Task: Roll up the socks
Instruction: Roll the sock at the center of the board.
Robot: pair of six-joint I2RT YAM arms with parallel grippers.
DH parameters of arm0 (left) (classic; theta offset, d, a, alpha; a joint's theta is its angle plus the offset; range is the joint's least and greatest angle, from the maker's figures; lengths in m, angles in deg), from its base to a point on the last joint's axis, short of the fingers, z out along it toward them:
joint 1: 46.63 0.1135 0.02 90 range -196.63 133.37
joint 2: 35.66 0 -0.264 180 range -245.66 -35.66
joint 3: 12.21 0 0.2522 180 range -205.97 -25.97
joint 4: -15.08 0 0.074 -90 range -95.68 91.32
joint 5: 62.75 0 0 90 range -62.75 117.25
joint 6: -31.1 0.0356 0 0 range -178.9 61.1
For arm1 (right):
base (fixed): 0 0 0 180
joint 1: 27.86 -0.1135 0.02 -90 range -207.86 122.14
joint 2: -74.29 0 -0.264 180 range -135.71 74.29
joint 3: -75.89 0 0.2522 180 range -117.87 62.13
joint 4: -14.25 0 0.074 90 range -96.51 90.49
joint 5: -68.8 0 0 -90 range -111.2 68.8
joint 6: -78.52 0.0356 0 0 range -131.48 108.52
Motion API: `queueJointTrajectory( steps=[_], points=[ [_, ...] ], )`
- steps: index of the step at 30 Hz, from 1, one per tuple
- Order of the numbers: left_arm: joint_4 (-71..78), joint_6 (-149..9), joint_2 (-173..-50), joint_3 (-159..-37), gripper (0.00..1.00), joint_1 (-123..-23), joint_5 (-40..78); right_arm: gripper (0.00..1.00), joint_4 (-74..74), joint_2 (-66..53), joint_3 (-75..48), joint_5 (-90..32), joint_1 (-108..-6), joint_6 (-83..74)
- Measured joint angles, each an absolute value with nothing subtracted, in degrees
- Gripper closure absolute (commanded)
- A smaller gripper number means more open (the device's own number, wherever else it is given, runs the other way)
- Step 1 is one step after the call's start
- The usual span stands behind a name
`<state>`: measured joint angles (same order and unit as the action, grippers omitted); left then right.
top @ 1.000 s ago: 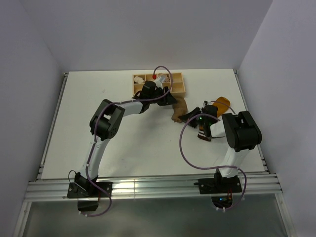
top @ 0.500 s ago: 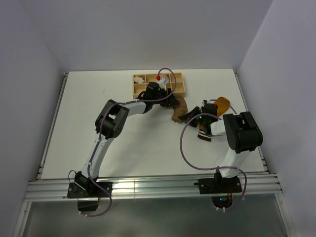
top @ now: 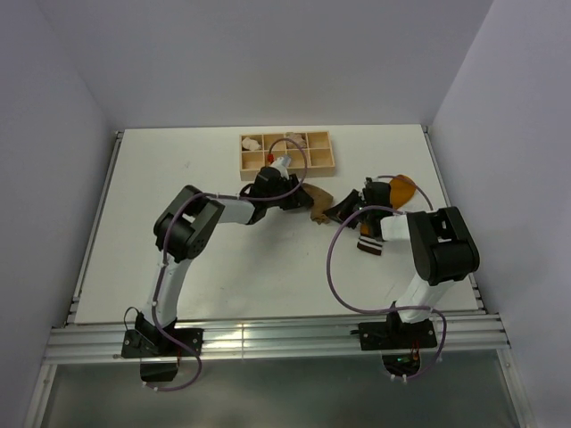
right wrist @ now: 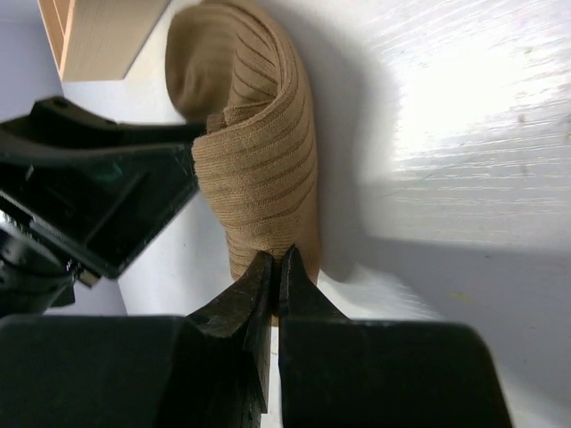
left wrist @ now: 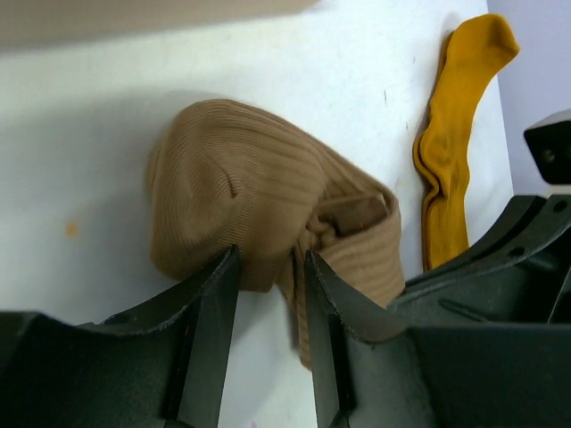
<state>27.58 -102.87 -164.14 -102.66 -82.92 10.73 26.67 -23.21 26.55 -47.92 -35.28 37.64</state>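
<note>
The tan-brown sock [top: 319, 203] lies folded over itself just in front of the tray, between my two grippers. In the left wrist view the sock [left wrist: 259, 201] is a loose fold. My left gripper [left wrist: 270, 259] stands at its near edge with the jaws a narrow gap apart, and a flap of fabric hangs between them. It also shows from above [top: 299, 194]. My right gripper [right wrist: 275, 260] is shut on the sock's edge [right wrist: 259, 169] and shows from above [top: 337, 212]. The mustard-orange sock [top: 401, 190] lies to the right, its striped cuff [top: 368, 243] nearer me. It also shows in the left wrist view [left wrist: 451, 152].
A wooden compartment tray [top: 321, 166] with small pale bundles stands behind the socks; its corner shows in the right wrist view [right wrist: 98, 36]. The right arm's cable loops over the table near the striped cuff. The table's right edge is close to the mustard sock.
My left gripper has come away from the tray's front edge toward me and down to the tan sock. The sock now looks flatter and more folded between the two grippers.
</note>
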Motion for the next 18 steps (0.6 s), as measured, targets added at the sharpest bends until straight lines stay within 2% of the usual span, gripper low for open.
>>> queueJointTrajectory(
  steps=[10, 18],
  points=[
    [31.6, -108.2, -155.0, -87.9, 0.6, -86.8, 19.2, 1.0, 21.3, -22.7, 24.8, -47.5, -37.5, 35.8],
    [30.4, -109.2, -154.0, -87.3, 0.63, -87.4, 20.9, 1.0, 14.8, -22.7, 20.6, -45.8, -39.5, 33.0]
  ],
)
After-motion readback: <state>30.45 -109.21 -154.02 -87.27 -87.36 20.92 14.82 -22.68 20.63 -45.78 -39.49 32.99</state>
